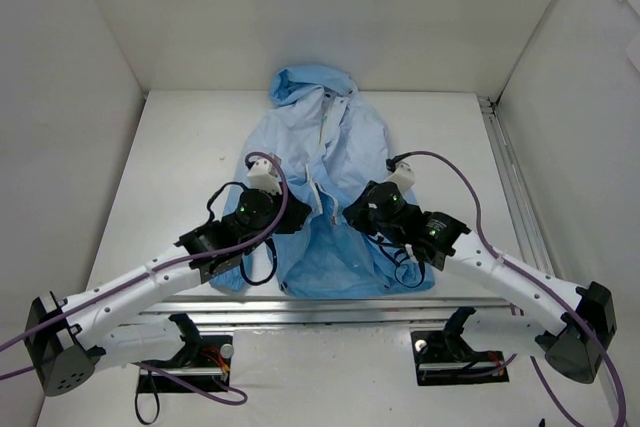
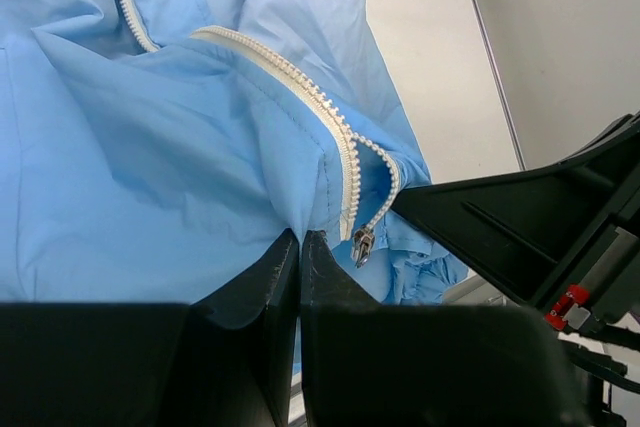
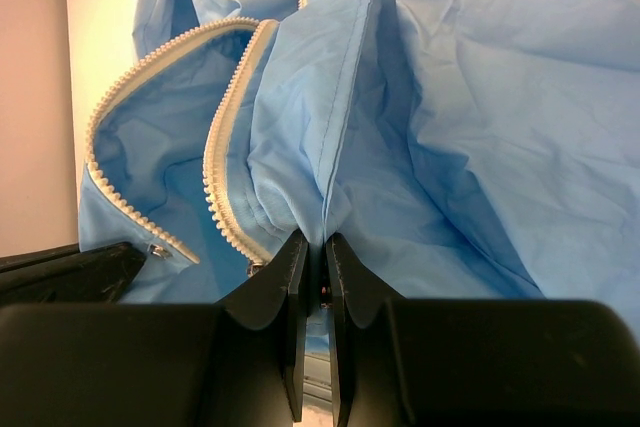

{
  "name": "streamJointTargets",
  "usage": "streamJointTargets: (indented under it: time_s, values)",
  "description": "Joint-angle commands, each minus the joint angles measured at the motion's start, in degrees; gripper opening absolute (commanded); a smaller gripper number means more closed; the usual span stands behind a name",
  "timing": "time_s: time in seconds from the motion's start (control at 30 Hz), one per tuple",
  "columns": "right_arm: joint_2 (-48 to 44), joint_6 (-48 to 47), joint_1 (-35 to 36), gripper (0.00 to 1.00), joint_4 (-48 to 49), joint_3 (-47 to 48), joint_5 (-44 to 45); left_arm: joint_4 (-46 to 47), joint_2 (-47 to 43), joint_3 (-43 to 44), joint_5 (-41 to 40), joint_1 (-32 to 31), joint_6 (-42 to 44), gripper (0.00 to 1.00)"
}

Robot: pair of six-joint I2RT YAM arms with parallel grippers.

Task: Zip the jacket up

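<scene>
1. The jacket (image 1: 330,147) is lying flat in the middle of the white table (image 1: 170,167), with the hood (image 1: 308,82) toward the far wall and the hem down by the arms. The front is open, not zipped.
2. The left gripper (image 2: 300,242) is clamped on a fold of blue fabric right beside the zipper strip (image 2: 300,87). Its fingers are pretty much pressed together with the cloth squeezed between them.
3. The little metal slider (image 2: 363,244) hangs at the low end of the other strip, just beside the left fingertips but not in the grip.
4. The right gripper (image 3: 310,247) is pinching too. It's got a crease of the front panel, and the sliver of gap between the fingers is filled with fabric.
5. In the right wrist view, two rows of white teeth curve apart in a loop just left of that pinch.
6. From overhead, both grippers sit close together over the lower front of the jacket, one on each side of the opening.
</scene>
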Motion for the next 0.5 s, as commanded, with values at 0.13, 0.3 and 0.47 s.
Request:
streamJointTargets:
  time_s: [0.13, 0.3, 0.47]
  values:
    - [0.5, 0.4, 1.2, 0.00, 4.0, 2.1, 3.6, 1.1, 0.4, 3.7, -1.8, -0.8, -0.4, 0.00]
    - [0.6, 0.6, 1.9, 0.00, 4.0, 2.0, 4.4, 0.8, 0.8, 4.3, -1.8, -0.8, -0.8, 0.00]
    - [0.4, 0.8, 2.5, 0.00, 4.0, 2.1, 4.9, 0.3, 1.0, 4.3, -2.1, -1.3, -1.3, 0.00]
